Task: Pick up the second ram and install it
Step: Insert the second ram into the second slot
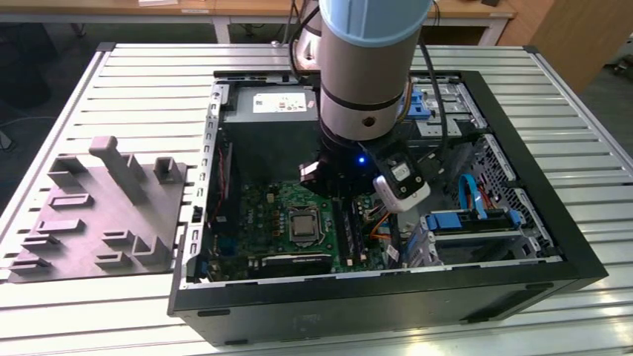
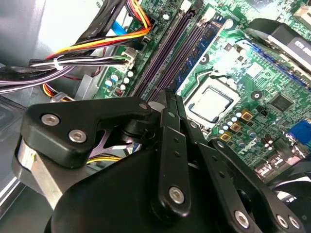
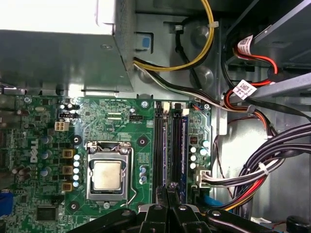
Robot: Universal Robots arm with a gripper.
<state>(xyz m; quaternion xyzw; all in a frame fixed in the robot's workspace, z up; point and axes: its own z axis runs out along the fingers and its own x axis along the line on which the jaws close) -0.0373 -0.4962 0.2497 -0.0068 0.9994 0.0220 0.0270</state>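
readable text: DELL on the motherboard | white cable tags (image 3: 244,89): print illegible | power supply label (image 1: 282,102): illegible

An open computer case (image 1: 396,300) sits beside a grey moulded tray (image 1: 99,215) on a slatted table (image 1: 129,81)

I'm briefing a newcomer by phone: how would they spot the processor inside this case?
Look into the open computer case at the green motherboard on its floor. Near the board's middle, beside the long black memory slots, sits the processor: the only plain silver square, clamped in a metal frame.
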